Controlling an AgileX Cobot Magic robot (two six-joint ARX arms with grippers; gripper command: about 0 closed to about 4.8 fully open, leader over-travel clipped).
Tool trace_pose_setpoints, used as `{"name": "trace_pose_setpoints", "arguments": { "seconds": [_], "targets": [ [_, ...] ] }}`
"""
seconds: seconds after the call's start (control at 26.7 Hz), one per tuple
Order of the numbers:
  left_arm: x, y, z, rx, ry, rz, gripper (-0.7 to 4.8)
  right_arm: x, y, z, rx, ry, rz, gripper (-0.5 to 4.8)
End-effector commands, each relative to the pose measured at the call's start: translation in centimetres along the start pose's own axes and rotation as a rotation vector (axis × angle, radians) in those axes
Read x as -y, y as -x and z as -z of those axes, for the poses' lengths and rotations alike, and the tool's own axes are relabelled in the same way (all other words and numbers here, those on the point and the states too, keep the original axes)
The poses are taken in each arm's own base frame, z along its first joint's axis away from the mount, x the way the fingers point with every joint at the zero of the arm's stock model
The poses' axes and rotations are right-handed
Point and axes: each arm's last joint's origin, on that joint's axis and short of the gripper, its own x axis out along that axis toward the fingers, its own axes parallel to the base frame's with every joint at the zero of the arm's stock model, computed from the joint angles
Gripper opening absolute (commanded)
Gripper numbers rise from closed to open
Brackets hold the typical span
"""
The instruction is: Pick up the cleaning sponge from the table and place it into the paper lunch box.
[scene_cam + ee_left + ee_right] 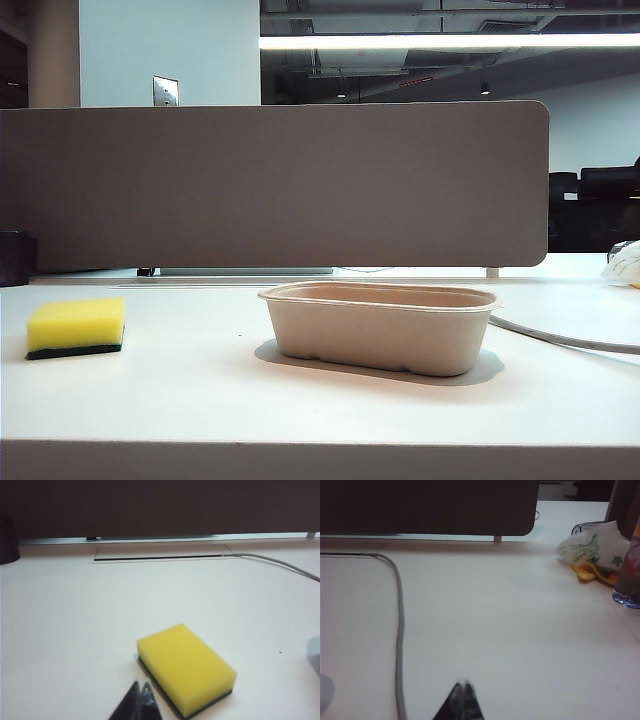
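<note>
Sponge (76,327), yellow foam uppermost and dark green scouring layer underneath, lying flat on the white bench (200,400) at the left of the exterior view. Paper lunch box (381,326), a beige pulp tray with rolled rim, standing upright near the middle of the bench, well apart from the sponge; its inside is not visible from this low angle. Grey-brown divider panel (280,185) rising along the far edge of the bench behind both objects. Grey cable (565,338) running across the bench surface to the right of the tray. Dark object (14,258) at the far left edge, beside the panel, too cropped to identify.

Left gripper (139,692), seen only in the left wrist view: fingers pressed together to a point, holding nothing, held well above the bench and short of the sponge (186,668).

Right gripper (464,690), seen only in the right wrist view: fingers likewise pressed together and empty, over bare bench with the cable (399,630) curving past on one side. Crumpled white bag with green print (592,547) and a clear container (628,575) lie at the far side of that view.
</note>
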Motion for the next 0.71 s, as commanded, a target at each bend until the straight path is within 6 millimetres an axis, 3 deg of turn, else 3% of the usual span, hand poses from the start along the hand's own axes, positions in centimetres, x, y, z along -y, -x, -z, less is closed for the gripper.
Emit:
{"name": "trace_pose_setpoints", "arguments": {
  "seconds": [0.04, 0.49, 0.71],
  "targets": [
    [0.0, 0.0, -0.2, 0.013, -0.002, 0.003, -0.04, 0.0, 0.0, -0.2, 0.018, -0.001, -0.002, -0.05],
    [0.0, 0.0, -0.2, 0.013, -0.002, 0.003, -0.04, -0.2, 0.0, -0.2, 0.017, 0.0, -0.017, -0.05],
    [0.0, 0.0, -0.2, 0.013, -0.002, 0.003, -0.04, -1.3, -0.2, 0.3, -0.046, 0.011, -0.13, -0.05]
  ]
}}
